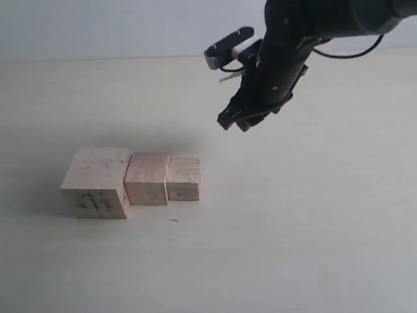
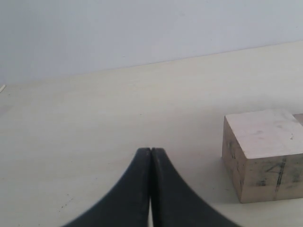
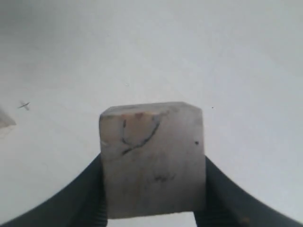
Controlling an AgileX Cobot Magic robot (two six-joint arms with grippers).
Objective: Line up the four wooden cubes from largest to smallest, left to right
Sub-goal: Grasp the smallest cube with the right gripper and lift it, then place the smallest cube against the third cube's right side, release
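Three pale-wood cubes stand touching in a row on the table: the largest cube (image 1: 96, 182) with dark scribbles on its front face at the left, a medium cube (image 1: 147, 178) beside it, then a smaller cube (image 1: 183, 179). The largest cube (image 2: 265, 153) also shows in the left wrist view, off to one side of my shut left gripper (image 2: 151, 150). My right gripper (image 1: 236, 122) hangs in the air above and to the right of the row. It is shut on the smallest cube (image 3: 152, 158), which carries a thin dark line. In the exterior view that cube is hidden by the fingers.
The pale tabletop (image 1: 306, 215) stretches to the right of the row and toward the front. A tiny dark speck (image 1: 174, 220) lies on it just in front of the cubes. A light wall (image 1: 98, 26) runs behind the table.
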